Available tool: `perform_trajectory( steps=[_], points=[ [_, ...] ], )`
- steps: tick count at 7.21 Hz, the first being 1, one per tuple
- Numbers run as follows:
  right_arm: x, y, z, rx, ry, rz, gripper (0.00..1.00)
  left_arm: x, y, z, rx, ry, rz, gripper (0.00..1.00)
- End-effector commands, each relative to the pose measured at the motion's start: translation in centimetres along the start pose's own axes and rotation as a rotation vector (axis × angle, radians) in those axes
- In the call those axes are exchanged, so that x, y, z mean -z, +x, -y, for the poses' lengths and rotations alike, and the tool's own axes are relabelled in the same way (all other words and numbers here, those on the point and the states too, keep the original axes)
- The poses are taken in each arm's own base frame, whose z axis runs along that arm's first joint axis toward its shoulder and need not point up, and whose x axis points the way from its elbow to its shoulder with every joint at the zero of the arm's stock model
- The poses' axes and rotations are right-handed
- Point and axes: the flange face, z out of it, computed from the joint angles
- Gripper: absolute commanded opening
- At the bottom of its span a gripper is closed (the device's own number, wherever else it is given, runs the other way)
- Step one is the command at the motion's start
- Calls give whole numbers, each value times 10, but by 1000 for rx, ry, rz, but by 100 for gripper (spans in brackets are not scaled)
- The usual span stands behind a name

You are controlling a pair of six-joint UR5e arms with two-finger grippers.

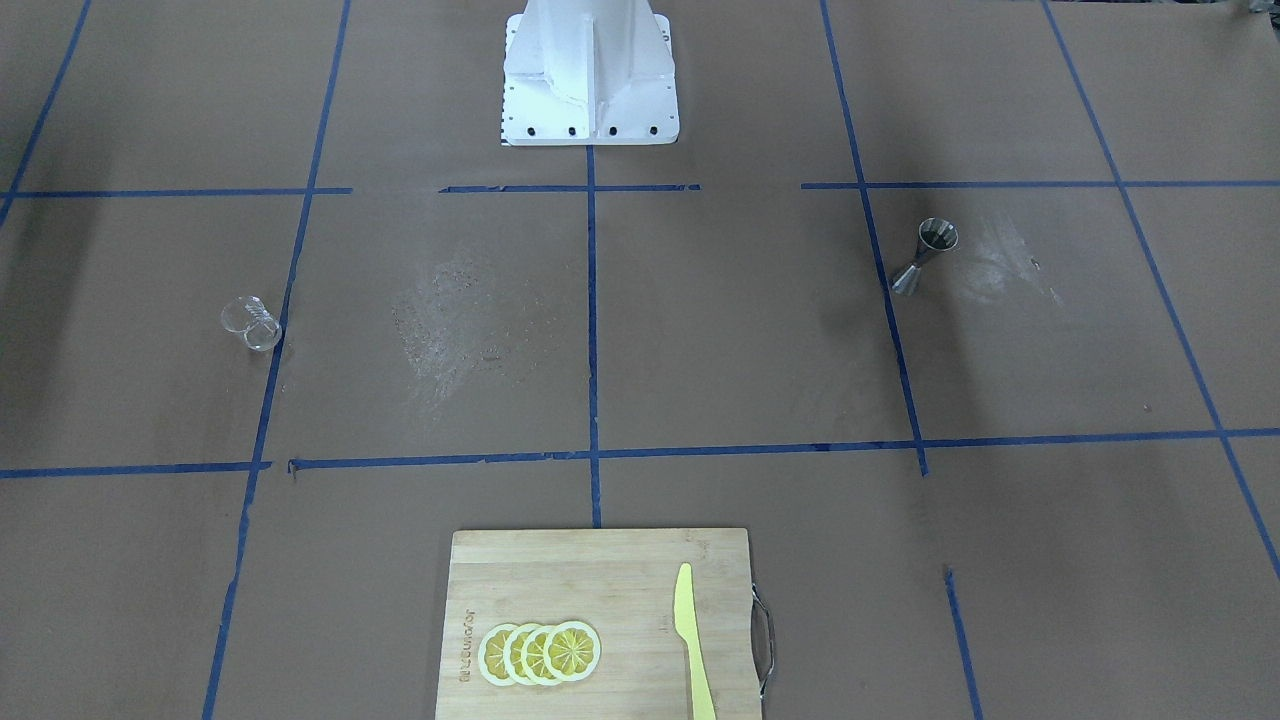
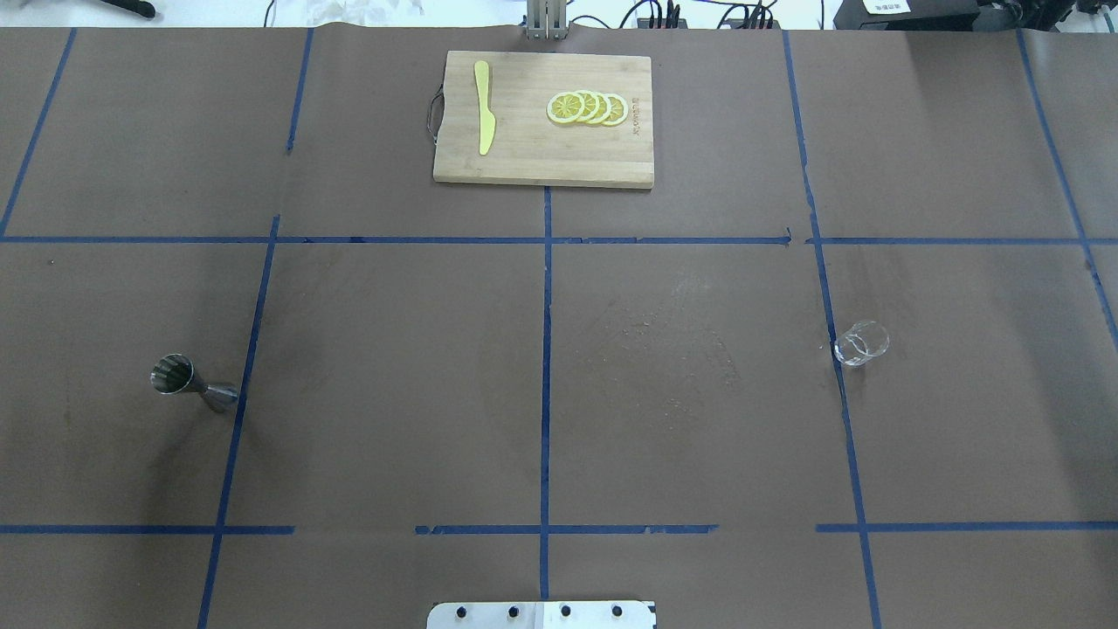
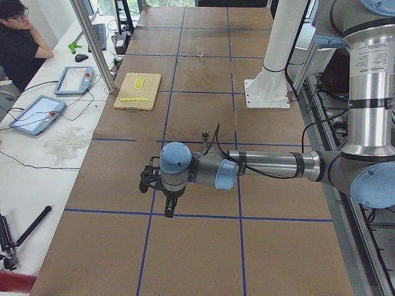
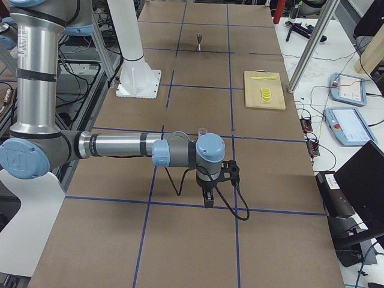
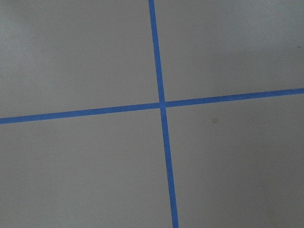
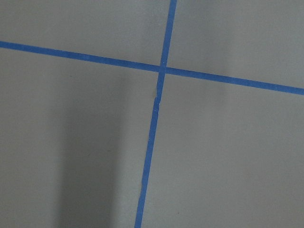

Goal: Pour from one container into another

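The clear glass cup [image 1: 250,323] [image 2: 861,342] stands upright on the brown table, on a blue tape line on the robot's right side. On the robot's left side stands the steel hourglass jigger [image 1: 925,256] [image 2: 192,384], also upright and beside a tape line. No gripper shows in the overhead or front views. My left gripper [image 3: 168,211] hangs over the table end nearest the left-side camera, pointing down, away from the jigger. At the opposite end my right gripper [image 4: 207,203] also points down, away from the cup. I cannot tell whether either is open. Both wrist views show only tape lines.
A wooden cutting board [image 1: 600,570] [image 2: 524,157] lies at the table edge far from the robot, with lemon slices [image 1: 540,652] and a yellow knife [image 1: 692,640] on it. The white robot base [image 1: 590,75] stands at the opposite edge. An operator [image 3: 18,43] sits beside the table.
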Motion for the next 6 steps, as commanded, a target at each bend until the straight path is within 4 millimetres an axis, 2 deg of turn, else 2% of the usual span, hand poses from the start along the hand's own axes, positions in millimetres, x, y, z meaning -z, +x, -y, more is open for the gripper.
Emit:
perform_trajectory(
  steps=[1, 6],
  points=[
    [-1, 0, -1, -1, -1, 1, 100, 1, -1, 0, -1, 2, 4, 100],
    [-4, 2, -5, 3, -8, 2, 100, 2, 1, 2, -5, 4, 2, 100]
  ],
)
